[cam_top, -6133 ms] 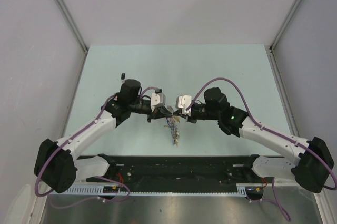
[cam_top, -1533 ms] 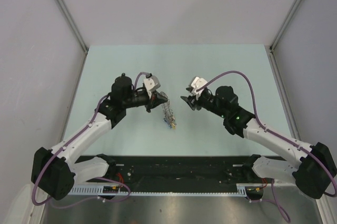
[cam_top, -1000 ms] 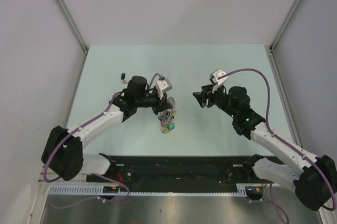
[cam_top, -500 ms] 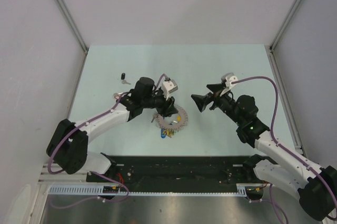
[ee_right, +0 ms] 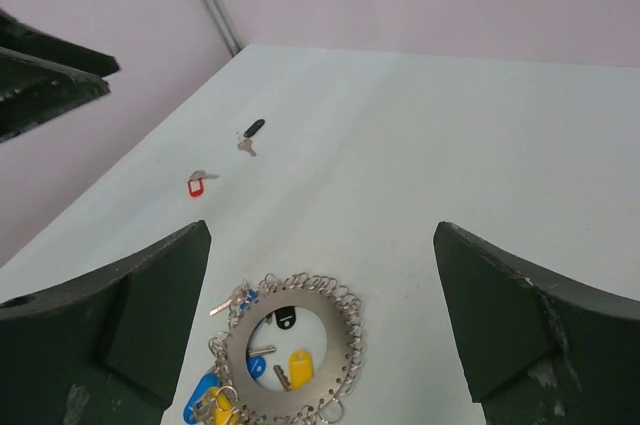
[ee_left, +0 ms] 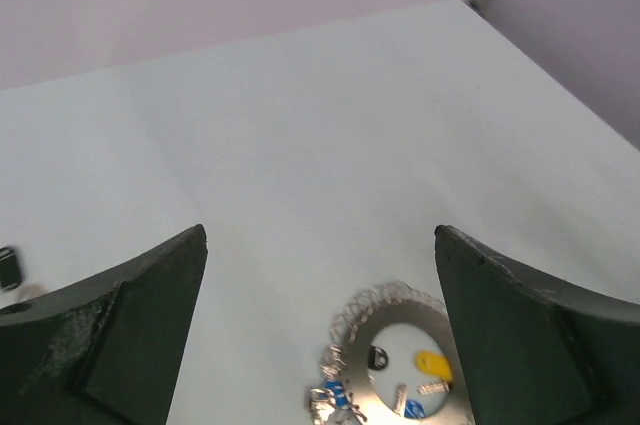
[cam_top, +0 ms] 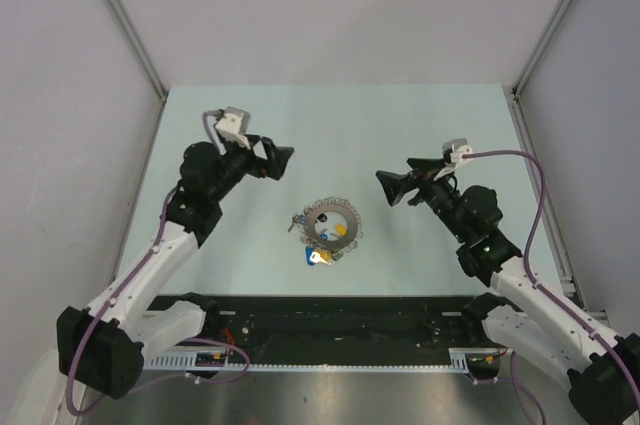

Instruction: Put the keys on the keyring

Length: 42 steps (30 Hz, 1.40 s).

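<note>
1. Silvery metal keyring (ee_right: pixel 340 345) lies flat at the bottom centre of the right wrist view. It looks stiff and weighty with a loose, floppy fringe, so pinch across the bare band.
2. Black key (ee_right: pixel 252 132) and red key (ee_right: pixel 200 183) lie up and left of it, well apart. They are probably light, thin and slippery, so grip the plastic heads. A yellow head (ee_right: pixel 300 360) shows inside the ring; whether it is attached is unclear.
3. Left gripper (ee_left: pixel 320 235) and right gripper (ee_right: pixel 322 227) flank the ring, jaws wide apart and empty.

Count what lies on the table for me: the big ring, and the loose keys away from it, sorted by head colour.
keyring: 1
black-headed key: 1
red-headed key: 1
Total: 3
</note>
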{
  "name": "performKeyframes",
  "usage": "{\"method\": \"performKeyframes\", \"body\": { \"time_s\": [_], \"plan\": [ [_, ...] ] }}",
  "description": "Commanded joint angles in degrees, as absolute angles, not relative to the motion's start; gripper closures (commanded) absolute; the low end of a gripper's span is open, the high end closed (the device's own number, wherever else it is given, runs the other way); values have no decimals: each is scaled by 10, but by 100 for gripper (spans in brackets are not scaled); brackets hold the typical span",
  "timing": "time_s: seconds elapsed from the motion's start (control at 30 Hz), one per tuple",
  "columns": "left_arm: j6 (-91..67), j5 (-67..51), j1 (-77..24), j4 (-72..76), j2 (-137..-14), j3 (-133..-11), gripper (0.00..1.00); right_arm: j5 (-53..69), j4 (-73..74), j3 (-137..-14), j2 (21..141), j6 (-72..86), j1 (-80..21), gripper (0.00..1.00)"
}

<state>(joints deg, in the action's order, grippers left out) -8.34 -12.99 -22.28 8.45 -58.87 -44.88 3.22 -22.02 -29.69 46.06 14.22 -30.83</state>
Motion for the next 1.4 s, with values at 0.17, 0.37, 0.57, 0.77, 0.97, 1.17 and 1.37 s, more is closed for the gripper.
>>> {"method": "performKeyframes", "body": {
  "time_s": [0.17,0.37,0.57,0.77,0.97,1.17,1.37],
  "plan": [
    [-189,87,-118,7,-479,-460,0,-78,-125,-301,365,182,-264,0],
    [-147,145,-113,-42,-375,-448,0,-179,27,-349,296,205,-218,1],
    [-137,193,-112,-64,-216,-372,0,-242,115,-378,221,180,-214,0],
    [-154,241,-113,-78,-51,-308,0,-260,159,-395,164,138,-214,0],
    [-164,269,-113,-91,57,-275,0,-263,213,-411,129,107,-215,0],
    [-178,257,-112,-113,68,-287,0,-255,216,-408,141,107,-215,0],
    [-147,263,-113,-123,77,-284,0,-243,219,-406,140,103,-212,0]
  ]
}}
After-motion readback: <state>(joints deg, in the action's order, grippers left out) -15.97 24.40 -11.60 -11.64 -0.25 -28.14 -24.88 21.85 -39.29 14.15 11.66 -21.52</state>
